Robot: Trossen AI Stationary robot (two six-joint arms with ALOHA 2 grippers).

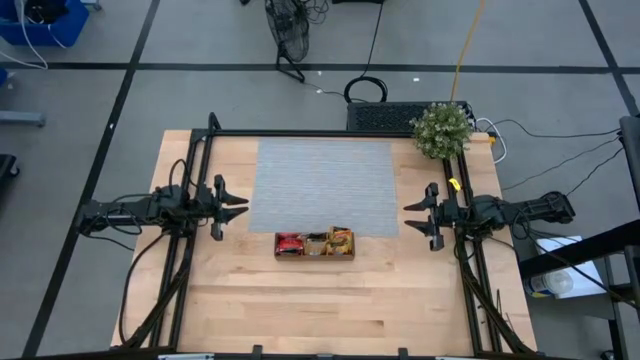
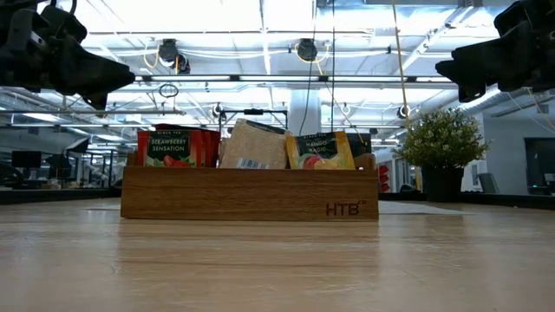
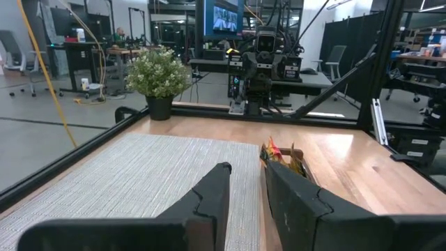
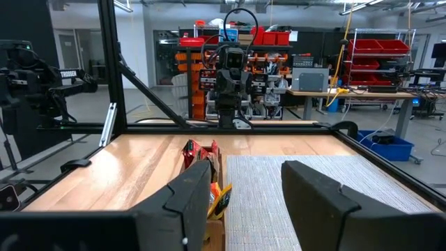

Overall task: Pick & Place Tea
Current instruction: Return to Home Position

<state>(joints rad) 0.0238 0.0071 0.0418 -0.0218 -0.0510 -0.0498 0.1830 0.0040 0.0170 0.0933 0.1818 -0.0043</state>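
Observation:
The tea packets stand upright in a long wooden tray [image 1: 315, 254] [image 2: 250, 194]: red ones [image 1: 289, 242] [image 2: 172, 147] at its left end, pale grey ones [image 1: 316, 241] [image 2: 254, 146] in the middle, orange-yellow ones [image 1: 341, 239] [image 2: 319, 152] at its right end. The tray rests on the bare wood just beyond the near edge of the grey mat [image 1: 325, 185]. My left gripper [image 1: 244, 205] [image 3: 247, 187] hovers open at the table's left side, pointing level toward the right. My right gripper [image 1: 408, 216] [image 4: 254, 189] hovers open at the right side, facing it. Neither has anything between its fingers.
A potted plant [image 1: 442, 129] [image 2: 440, 147] stands at the table's far right corner. A black metal frame [image 1: 330, 133] runs along the far edge and both sides. The mat and the wood near the front edge carry nothing else.

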